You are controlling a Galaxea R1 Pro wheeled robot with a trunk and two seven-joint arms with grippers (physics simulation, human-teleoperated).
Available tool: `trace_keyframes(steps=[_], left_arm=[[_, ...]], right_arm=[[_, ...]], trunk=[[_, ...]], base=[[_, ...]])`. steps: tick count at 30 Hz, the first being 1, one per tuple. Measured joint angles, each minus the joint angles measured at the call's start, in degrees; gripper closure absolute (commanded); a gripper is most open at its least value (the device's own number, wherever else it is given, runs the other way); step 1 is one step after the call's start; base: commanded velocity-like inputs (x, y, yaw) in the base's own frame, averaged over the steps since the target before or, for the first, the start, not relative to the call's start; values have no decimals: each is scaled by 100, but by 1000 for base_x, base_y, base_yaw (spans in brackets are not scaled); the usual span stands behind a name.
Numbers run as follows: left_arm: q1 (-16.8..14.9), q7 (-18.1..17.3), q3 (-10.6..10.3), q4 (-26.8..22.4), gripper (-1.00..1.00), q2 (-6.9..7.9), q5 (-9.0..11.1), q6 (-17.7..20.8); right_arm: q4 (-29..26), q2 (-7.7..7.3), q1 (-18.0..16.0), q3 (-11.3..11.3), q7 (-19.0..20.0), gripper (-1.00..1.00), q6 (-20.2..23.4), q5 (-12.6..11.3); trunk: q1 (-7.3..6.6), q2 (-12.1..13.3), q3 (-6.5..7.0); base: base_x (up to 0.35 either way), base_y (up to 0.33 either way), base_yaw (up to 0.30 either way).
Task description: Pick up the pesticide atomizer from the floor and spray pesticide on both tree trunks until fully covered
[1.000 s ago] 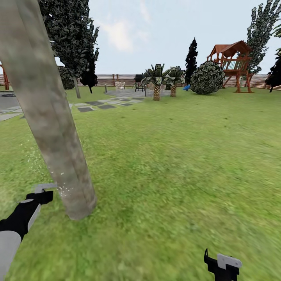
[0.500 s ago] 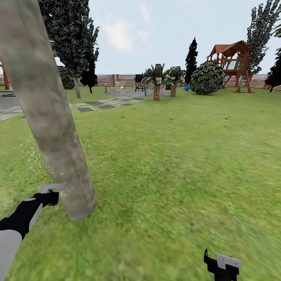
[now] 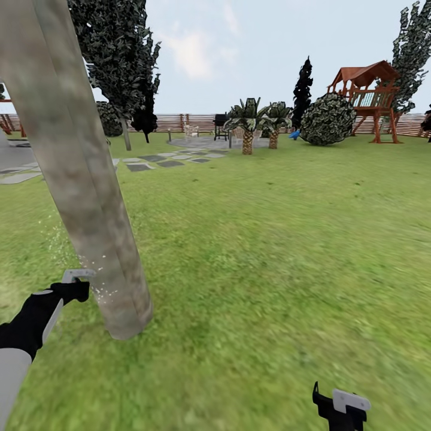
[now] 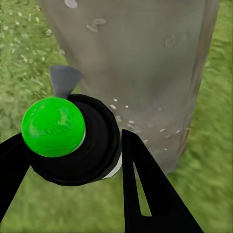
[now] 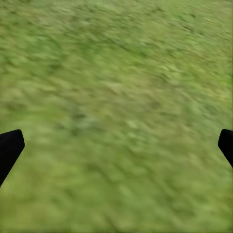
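A thick grey-brown tree trunk (image 3: 90,197) rises from the lawn at the left of the head view, leaning out of the top of the frame. My left gripper (image 3: 70,291) is shut on the pesticide atomizer (image 4: 73,141), a black bottle with a round green top (image 4: 52,126) and a grey nozzle (image 3: 78,275) pointing at the trunk (image 4: 145,58) from close by. White pesticide specks (image 3: 99,281) float at the nozzle and dot the bark (image 4: 121,109). My right gripper (image 3: 340,406) hangs low at the right, open over bare grass (image 5: 116,107).
Behind lie a wide lawn (image 3: 269,239), stepping stones (image 3: 155,161) and a paved patio (image 3: 197,142) with a grill (image 3: 221,123). Farther off are two short palms (image 3: 248,129), a round shrub (image 3: 328,120), a wooden play tower (image 3: 368,90), a leafy tree (image 3: 120,54) and a slat fence (image 3: 179,123).
The camera has turned slightly left, so the whole scene sits further right. My left gripper with the atomizer has edged nearer the trunk and a little higher. The right gripper is unmoved.
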Motion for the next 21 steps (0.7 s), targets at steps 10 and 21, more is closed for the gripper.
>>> trace_keyframes(steps=[10, 21], left_arm=[[2, -676, 206, -1003, 100, 71, 6, 583], [482, -699, 54, -954, 100, -374, -99, 692]], right_arm=[[0, 0, 2, -5, 0, -100, -2, 0], [0, 0, 0, -4, 0, -100, -6, -1]], trunk=[[0, 0, 0], [0, 0, 0]], base=[[-62, 0, 0], [-58, 0, 0]])
